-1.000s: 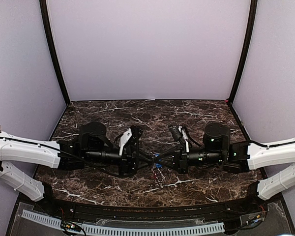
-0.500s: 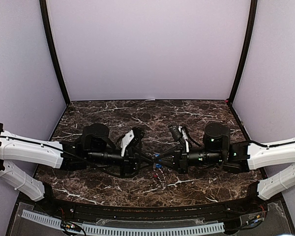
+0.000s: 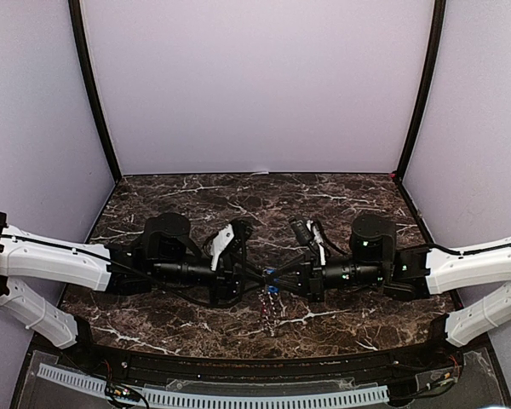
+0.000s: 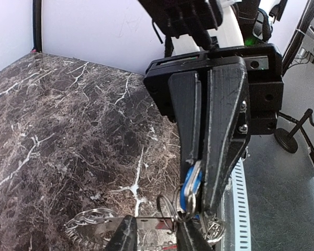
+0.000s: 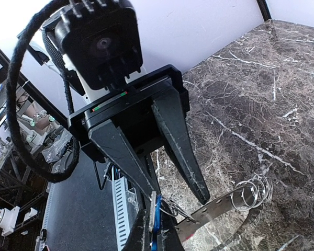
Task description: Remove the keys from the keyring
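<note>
Keyring, grey wire rings on flat perforated metal strip: dangles between left gripper and right gripper, lower than 1 second ago.
Left gripper: edged inward; a quarter open, straddling strip.
Right gripper: clamped on blue-headed key.
Progress: 0 keys freed.

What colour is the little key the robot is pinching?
Blue. The key shows best in the left wrist view, pinched in the right end effector.
</note>
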`<control>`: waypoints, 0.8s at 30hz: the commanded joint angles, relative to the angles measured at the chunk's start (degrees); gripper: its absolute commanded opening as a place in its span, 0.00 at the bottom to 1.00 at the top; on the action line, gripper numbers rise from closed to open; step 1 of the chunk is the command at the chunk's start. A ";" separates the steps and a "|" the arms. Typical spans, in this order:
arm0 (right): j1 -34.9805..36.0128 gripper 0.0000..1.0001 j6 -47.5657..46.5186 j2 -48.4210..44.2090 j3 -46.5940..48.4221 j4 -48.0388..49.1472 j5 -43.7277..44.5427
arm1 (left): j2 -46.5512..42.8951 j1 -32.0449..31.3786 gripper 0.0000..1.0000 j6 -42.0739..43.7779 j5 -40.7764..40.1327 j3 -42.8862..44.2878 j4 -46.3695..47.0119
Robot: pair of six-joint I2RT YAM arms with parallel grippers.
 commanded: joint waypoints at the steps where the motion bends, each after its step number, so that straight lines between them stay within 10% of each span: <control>1: 0.13 0.00 0.26 0.28 1.96 4.39 -0.70 | 0.19 0.12 0.21 0.63 1.37 1.62 2.58; 7: 0.12 0.00 0.25 -0.26 1.89 3.81 0.35 | -0.38 0.04 0.01 0.87 0.88 0.59 3.21; 24: -2.15 0.00 -3.45 -3.63 0.85 -5.72 2.83 | -6.43 0.07 0.00 1.27 5.11 -6.57 11.35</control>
